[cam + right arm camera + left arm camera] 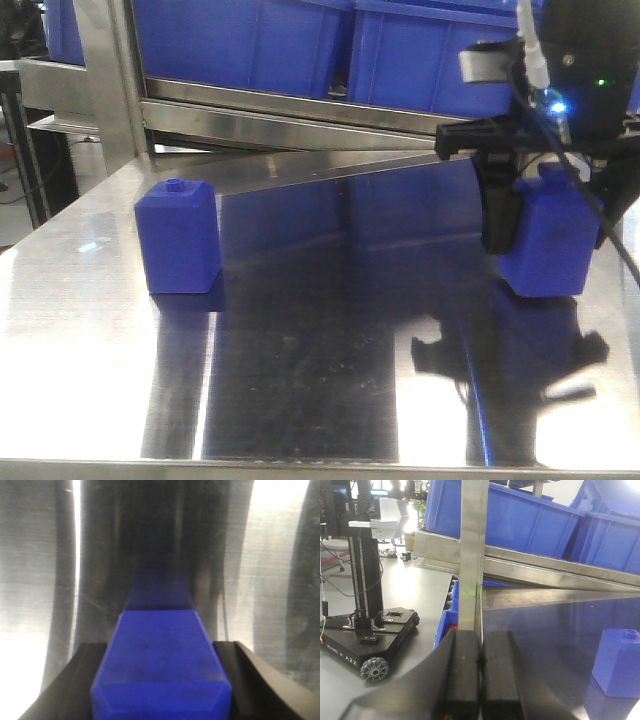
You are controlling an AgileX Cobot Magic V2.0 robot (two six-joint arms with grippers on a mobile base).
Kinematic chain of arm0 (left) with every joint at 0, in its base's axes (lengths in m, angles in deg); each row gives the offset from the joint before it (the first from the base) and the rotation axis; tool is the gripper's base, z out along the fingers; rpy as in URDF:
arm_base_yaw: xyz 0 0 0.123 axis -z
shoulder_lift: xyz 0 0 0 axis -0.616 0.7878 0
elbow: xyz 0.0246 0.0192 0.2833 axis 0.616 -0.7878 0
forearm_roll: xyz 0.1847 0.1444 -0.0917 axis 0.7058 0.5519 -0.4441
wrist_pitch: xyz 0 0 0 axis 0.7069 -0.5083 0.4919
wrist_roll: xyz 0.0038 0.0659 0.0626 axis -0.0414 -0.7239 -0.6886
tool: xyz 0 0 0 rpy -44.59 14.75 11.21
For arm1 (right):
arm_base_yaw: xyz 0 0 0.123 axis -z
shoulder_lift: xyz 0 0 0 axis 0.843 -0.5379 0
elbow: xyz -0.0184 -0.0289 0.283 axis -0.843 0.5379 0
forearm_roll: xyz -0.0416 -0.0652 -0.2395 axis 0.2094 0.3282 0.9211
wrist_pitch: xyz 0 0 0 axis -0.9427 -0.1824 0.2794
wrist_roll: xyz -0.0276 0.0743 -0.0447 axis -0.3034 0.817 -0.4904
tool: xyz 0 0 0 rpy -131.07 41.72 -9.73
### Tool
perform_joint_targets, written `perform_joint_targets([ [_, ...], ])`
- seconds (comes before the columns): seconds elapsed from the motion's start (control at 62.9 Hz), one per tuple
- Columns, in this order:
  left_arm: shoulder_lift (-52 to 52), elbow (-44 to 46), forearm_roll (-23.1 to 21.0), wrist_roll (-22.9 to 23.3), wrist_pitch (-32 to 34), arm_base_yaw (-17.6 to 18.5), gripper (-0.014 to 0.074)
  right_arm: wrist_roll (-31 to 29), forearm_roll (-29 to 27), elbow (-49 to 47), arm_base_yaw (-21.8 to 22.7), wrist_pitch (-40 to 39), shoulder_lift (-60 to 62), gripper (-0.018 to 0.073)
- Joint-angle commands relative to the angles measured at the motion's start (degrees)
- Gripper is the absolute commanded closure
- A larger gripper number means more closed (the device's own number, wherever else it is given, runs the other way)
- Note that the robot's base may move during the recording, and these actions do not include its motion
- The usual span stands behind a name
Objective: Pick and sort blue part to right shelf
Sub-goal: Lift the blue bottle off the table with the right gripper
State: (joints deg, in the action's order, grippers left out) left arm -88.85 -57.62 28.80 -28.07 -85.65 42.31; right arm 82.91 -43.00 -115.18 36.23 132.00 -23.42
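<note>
The right gripper (545,215) clamps the blue plastic block-shaped part (160,655) between its black fingers, at or just above the shiny steel table (330,390) beneath. The grasp looks made; next comes lifting it rightward to the shelf. The left gripper (480,680) is pressed together, empty.

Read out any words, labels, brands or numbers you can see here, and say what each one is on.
"ARX": on the side of the black wheeled base, left wrist view.
Smaller print just before it: too blurred to read.
No text on the gripped blue part, free blue part or blue bins.
</note>
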Motion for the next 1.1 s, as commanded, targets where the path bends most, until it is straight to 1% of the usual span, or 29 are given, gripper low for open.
perform_joint_targets([
  [0.0, -1.3, -1.27, -0.43, 0.17, 4.82, 0.01, 0.0463, -0.86, 0.49, -1.22, 0.71, -0.73, 5.88, 0.0137],
  [0.111, -1.3, -1.27, -0.43, 0.17, 4.82, 0.01, 0.0463, -5.72, 0.49, 0.16, 2.09, -2.04, 9.89, 0.0137],
  [0.175, -1.3, -1.27, -0.43, 0.17, 4.82, 0.01, 0.0463, -8.61, 0.44, 2.21, 3.12, -4.58, 12.89, 0.0137],
  [0.302, -1.3, -1.27, -0.43, 0.17, 4.82, 0.01, 0.0463, -15.85, -0.82, 9.45, 6.64, -12.48, 19.98, 0.0137],
  [0.429, -1.3, -1.27, -0.43, 0.17, 4.82, 0.01, 0.0463, -23.99, -3.88, 17.31, 10.89, -20.94, 27.16, 0.0137],
  [0.493, -1.3, -1.27, -0.43, 0.17, 4.82, 0.01, 0.0463, -26.56, -5.26, 21.65, 13.27, -26.12, 30.7, 0.0137],
  [0.684, -1.3, -1.27, -0.43, 0.17, 4.82, 0.01, 0.0463, -26.19, -5.27, 30.99, 17.48, -37.9, 39.44, 0.0137],
  [0.779, -1.3, -1.27, -0.43, 0.17, 4.82, 0.01, 0.0463, -25.45, -5.27, 35.37, 17.93, -44.71, 44.7, 0.0137],
  [0.891, -1.3, -1.27, -0.43, 0.17, 4.82, 0.01, 0.0463, -23.64, -5.27, 40.12, 17.93, -50.57, 51.03, 0.0137],
  [0.97, -1.3, -1.27, -0.43, 0.17, 4.82, 0.01, 0.0463, -22.55, -5.17, 42.58, 17.93, -52.03, 55.37, 0.0137],
  [1.081, -1.3, -1.27, -0.43, 0.17, 4.82, 0.01, 0.0463, -22.55, -4.81, 45.04, 17.93, -51.19, 62.65, 0.0137],
])
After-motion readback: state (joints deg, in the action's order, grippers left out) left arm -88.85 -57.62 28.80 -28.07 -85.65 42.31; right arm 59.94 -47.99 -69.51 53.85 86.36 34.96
